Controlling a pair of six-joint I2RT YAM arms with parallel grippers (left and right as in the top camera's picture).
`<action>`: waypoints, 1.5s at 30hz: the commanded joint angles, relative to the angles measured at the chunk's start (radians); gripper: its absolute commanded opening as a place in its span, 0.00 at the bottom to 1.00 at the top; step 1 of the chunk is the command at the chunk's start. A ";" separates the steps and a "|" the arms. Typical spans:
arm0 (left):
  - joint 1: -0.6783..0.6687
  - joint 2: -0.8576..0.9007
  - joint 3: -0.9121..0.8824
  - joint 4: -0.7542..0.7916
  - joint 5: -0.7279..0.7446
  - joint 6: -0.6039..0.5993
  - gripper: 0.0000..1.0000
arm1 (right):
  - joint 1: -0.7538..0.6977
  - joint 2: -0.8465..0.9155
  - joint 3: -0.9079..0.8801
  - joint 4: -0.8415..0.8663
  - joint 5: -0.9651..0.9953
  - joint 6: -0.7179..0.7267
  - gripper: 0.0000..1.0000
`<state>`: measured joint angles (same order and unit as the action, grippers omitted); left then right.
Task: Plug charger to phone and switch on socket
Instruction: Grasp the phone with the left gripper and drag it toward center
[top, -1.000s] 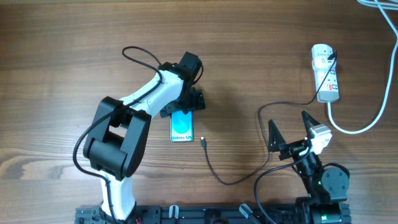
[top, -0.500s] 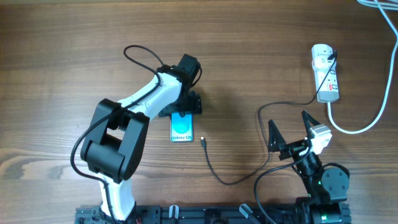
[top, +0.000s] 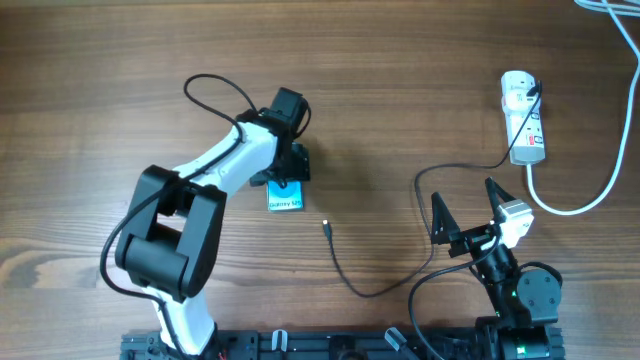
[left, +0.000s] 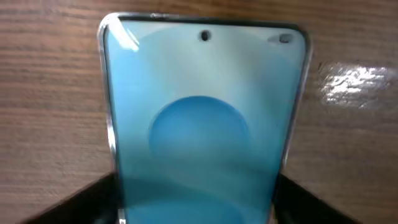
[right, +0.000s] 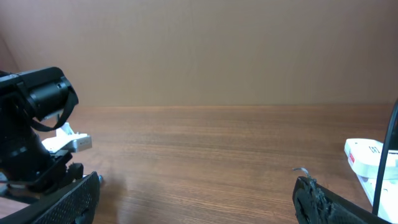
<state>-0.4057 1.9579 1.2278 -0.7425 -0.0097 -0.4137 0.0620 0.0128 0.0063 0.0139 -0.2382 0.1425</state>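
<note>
The phone (top: 286, 198), teal screen with a white text band at its near end, is held by my left gripper (top: 288, 172) at its far end; it fills the left wrist view (left: 202, 124) with my dark fingers on both sides. The charger, a thin black cable (top: 352, 283), lies on the table with its plug tip (top: 326, 225) right of the phone, apart from it. The white socket strip (top: 523, 118) lies at the far right and shows in the right wrist view (right: 367, 155). My right gripper (top: 466, 205) is open and empty near the front right.
A thick white cord (top: 600, 195) runs from the socket off the right edge. The black cable runs up to the socket. My left arm (top: 200, 190) stretches across the left half of the wooden table (top: 400, 80).
My left gripper has moved left and slightly back, taking the phone with it, so the phone now sits farther from the plug tip. The right arm has not moved.
</note>
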 joint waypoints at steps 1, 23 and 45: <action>0.026 0.108 -0.061 -0.026 0.058 0.018 0.91 | -0.003 -0.008 -0.001 0.003 0.006 0.016 1.00; 0.026 0.108 -0.061 -0.035 0.058 0.045 1.00 | -0.003 -0.008 -0.001 0.003 0.006 0.016 1.00; 0.026 0.108 -0.061 -0.008 0.057 0.048 1.00 | -0.003 -0.008 -0.001 0.003 0.006 0.016 1.00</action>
<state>-0.3969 1.9602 1.2343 -0.7647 0.0086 -0.3786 0.0620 0.0128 0.0063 0.0139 -0.2382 0.1425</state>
